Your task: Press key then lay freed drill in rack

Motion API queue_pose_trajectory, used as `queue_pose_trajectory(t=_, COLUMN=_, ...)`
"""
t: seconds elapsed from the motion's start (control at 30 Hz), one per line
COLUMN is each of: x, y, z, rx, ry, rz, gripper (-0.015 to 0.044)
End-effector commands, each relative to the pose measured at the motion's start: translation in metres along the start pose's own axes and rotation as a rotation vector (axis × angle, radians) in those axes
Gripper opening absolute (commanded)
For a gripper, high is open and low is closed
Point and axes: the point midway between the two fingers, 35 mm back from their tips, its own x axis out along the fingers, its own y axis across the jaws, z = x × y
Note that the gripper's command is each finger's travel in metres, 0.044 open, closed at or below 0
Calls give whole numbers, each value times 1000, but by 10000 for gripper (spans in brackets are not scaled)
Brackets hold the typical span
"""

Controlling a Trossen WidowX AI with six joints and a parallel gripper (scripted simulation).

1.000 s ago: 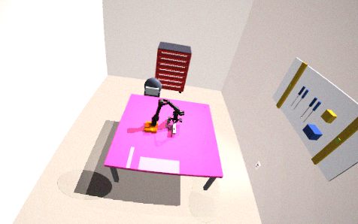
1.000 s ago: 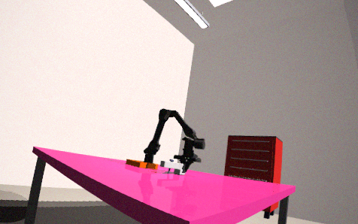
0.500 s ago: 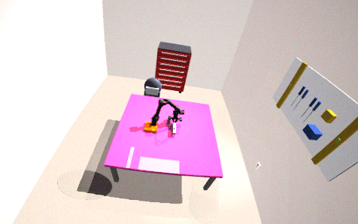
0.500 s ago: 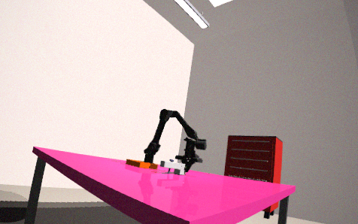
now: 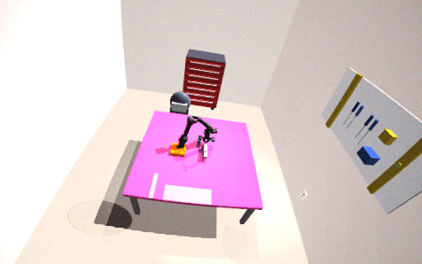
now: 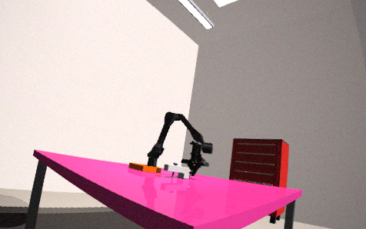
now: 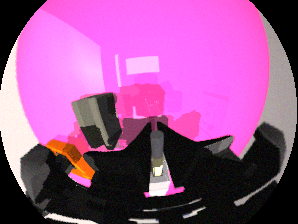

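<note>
My gripper [image 5: 206, 141] [image 6: 193, 173] [image 7: 154, 124] points down low over the table and is shut on a slim dark grey part, which I take to be the drill [image 7: 157, 145]. A brassy, pale-ended section shows below it in the wrist view. A white block [image 5: 205, 151] [image 6: 171, 167] [image 7: 159, 187] stands beside the fingers. A grey-beige block [image 5: 199, 141] [image 7: 89, 117] stands to the left of the fingers in the wrist view. I cannot tell which of these blocks is the rack or carries the key. The fingers hide part of the drill.
The arm's orange base [image 5: 178, 151] [image 6: 140, 167] [image 7: 75, 157] sits on the glossy pink table [image 5: 230, 177] [image 6: 238, 196] [image 7: 200, 45]. A red drawer cabinet [image 5: 201, 84] [image 6: 254, 165] stands beyond the table. Pale patches near one table edge look like reflections.
</note>
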Motion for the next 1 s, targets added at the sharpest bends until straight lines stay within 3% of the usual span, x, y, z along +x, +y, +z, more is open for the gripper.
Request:
queue_pose_trajectory(t=0.0, x=0, y=0, z=0, rx=0, ry=0, rz=0, gripper=26)
queue_pose_trajectory(t=0.53, x=1, y=0, z=-4, rx=2, ry=-3, rz=-1, gripper=440)
queue_pose_trajectory(t=0.97, x=3, y=0, z=-10, rx=2, ry=-2, rz=-1, gripper=440)
